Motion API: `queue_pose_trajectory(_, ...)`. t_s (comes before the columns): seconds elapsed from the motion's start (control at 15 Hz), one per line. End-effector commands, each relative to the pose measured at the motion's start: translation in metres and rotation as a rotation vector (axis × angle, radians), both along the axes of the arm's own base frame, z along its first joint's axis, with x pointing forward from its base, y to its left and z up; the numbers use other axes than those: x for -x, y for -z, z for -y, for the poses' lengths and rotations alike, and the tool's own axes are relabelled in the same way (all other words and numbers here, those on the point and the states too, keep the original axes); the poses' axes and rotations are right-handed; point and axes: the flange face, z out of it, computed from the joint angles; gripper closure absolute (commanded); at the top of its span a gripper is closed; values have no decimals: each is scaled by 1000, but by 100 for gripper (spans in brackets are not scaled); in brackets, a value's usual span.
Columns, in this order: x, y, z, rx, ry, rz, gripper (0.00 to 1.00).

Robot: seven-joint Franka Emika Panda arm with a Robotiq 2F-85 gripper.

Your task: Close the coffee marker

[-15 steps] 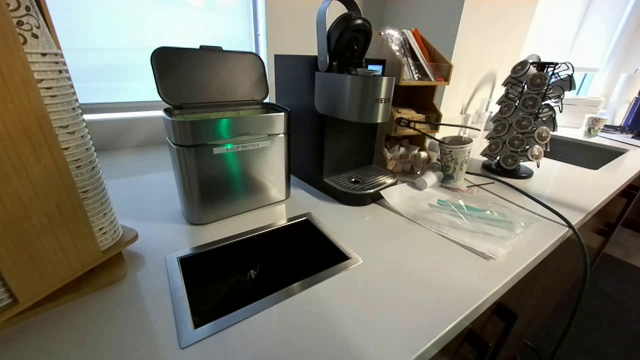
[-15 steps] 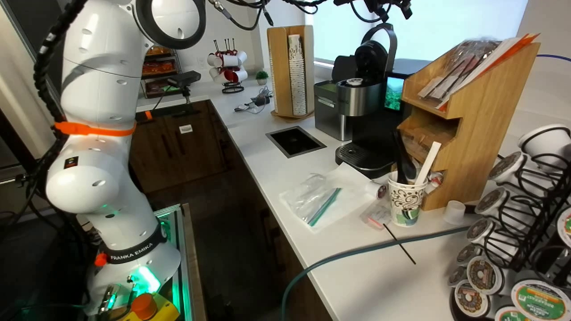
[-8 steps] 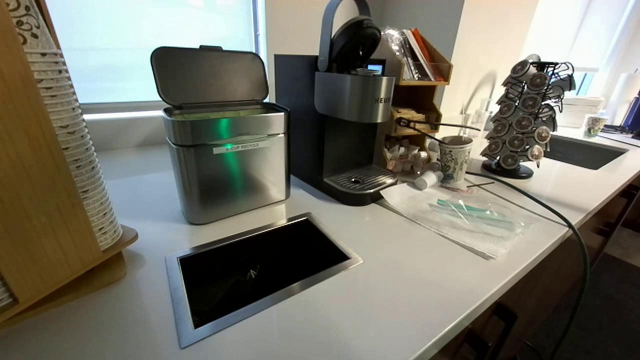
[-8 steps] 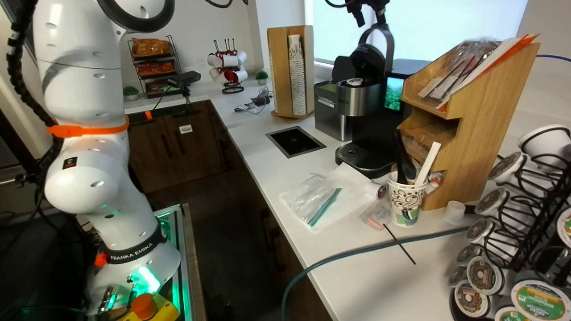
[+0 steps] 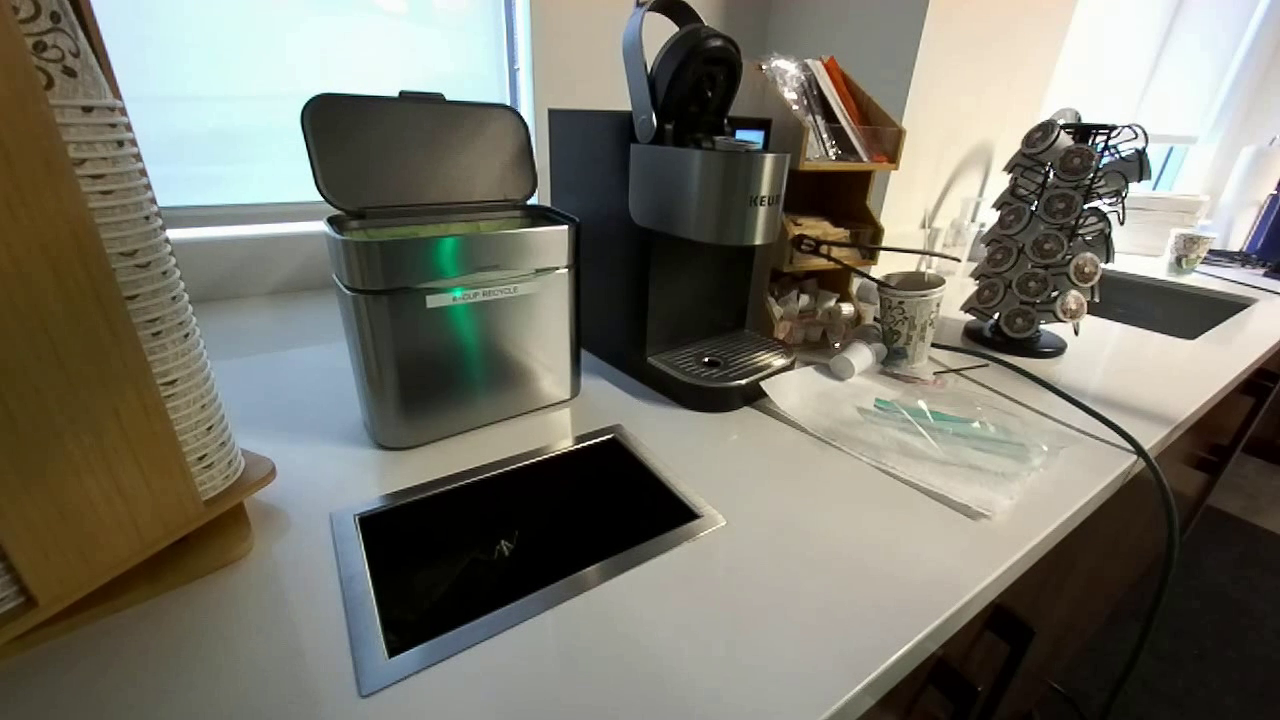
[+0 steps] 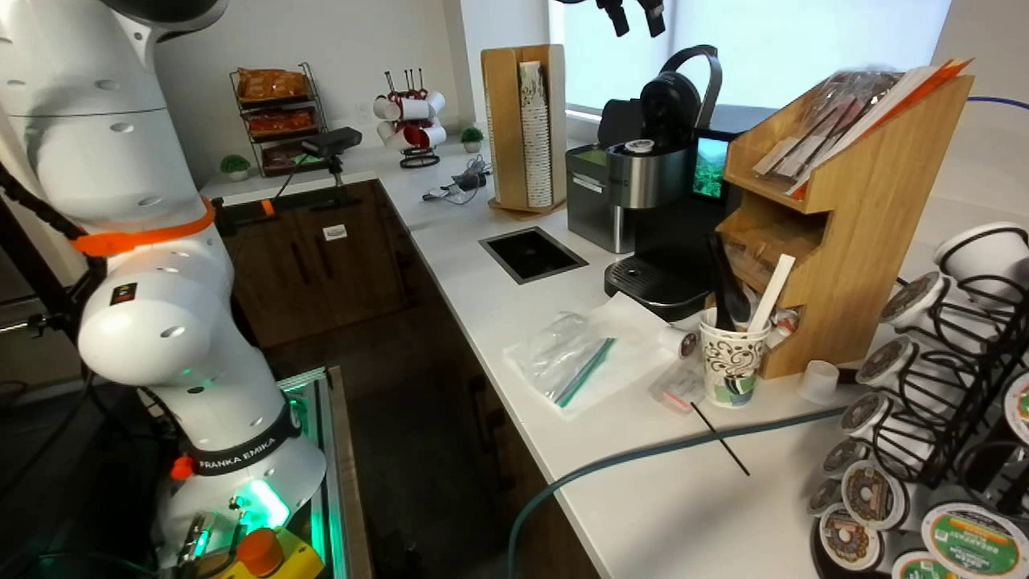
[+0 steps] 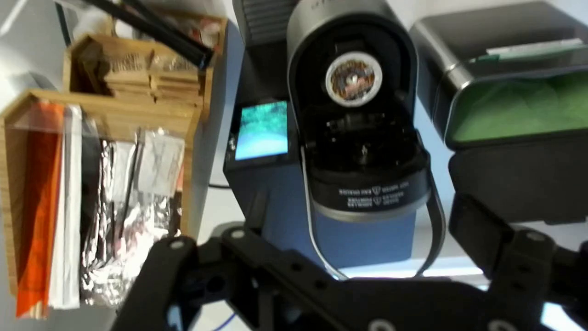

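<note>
In both exterior views, a grey coffee maker [image 5: 708,195] is standing on a white desk [image 5: 760,560], just beside a steel bin [image 5: 460,350]. The coffee maker's lid [image 5: 700,80] is standing raised, and in the wrist view a pod [image 7: 353,79] is sitting inside. A black pincer [image 6: 638,27] is hovering above the lid, its fingers [image 7: 477,227] standing wide apart.
</note>
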Motion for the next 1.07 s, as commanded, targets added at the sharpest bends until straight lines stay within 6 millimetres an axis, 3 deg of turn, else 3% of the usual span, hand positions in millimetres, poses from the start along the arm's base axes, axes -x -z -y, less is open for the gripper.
queue_pose_trajectory(0.0, -28, 11, -11, 77, -118, 156, 0)
queue_pose_trajectory(0.27, -82, 30, -20, 170, -277, 309, 0)
queue_pose_trajectory(0.4, -103, 27, -24, 228, -333, 393, 0)
queue_pose_trajectory(0.47, -108, 24, -25, 252, -347, 445, 0)
queue_pose_trajectory(0.53, -93, 33, -20, 203, -309, 380, 0)
queue_pose_trajectory(1.0, -123, 40, -31, 166, -266, 452, 0)
